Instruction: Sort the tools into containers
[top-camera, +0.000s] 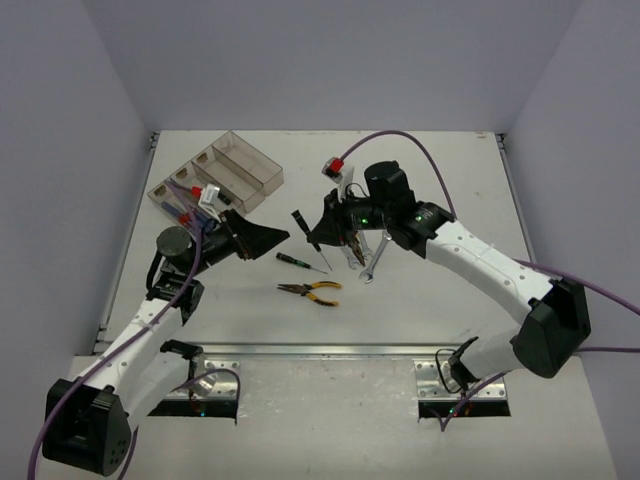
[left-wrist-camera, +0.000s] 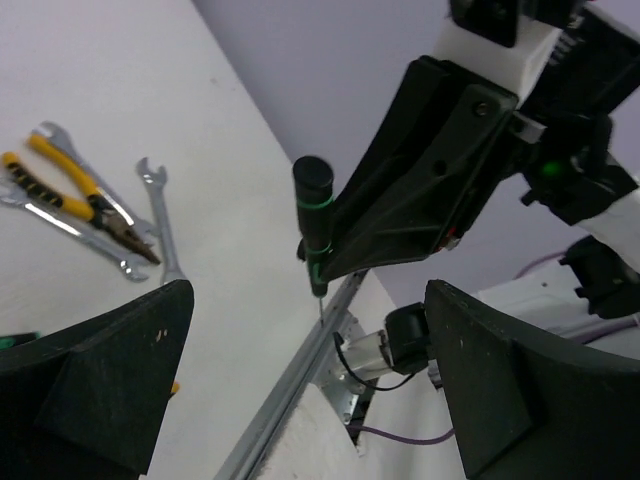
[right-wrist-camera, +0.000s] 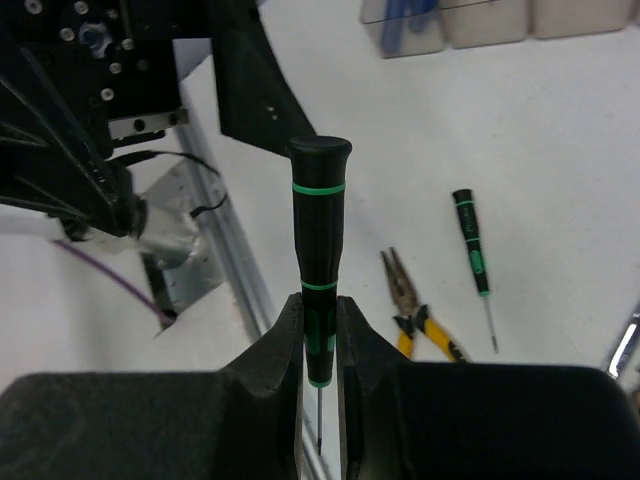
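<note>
My right gripper (right-wrist-camera: 319, 330) is shut on the lower handle of a green-black screwdriver (right-wrist-camera: 318, 250), which it holds upright above the table, tip down. From above, this gripper (top-camera: 320, 235) and its screwdriver (top-camera: 302, 225) hang near the table's middle. My left gripper (left-wrist-camera: 310, 390) is open with nothing between its fingers and faces the held screwdriver (left-wrist-camera: 315, 225); from above it (top-camera: 262, 236) sits just left of it. On the table lie a second green-black screwdriver (top-camera: 298, 260), yellow-black pliers (top-camera: 314, 291) and silver wrenches (top-camera: 366, 258). The clear containers (top-camera: 250, 165) stand at the back left with several tools inside.
A red and white piece (top-camera: 337, 166) sits on top of the right arm's wrist, at its purple cable. A metal rail (top-camera: 320, 350) runs along the table's near edge. In the left wrist view another pair of pliers (left-wrist-camera: 80, 195) lies among wrenches (left-wrist-camera: 160, 215).
</note>
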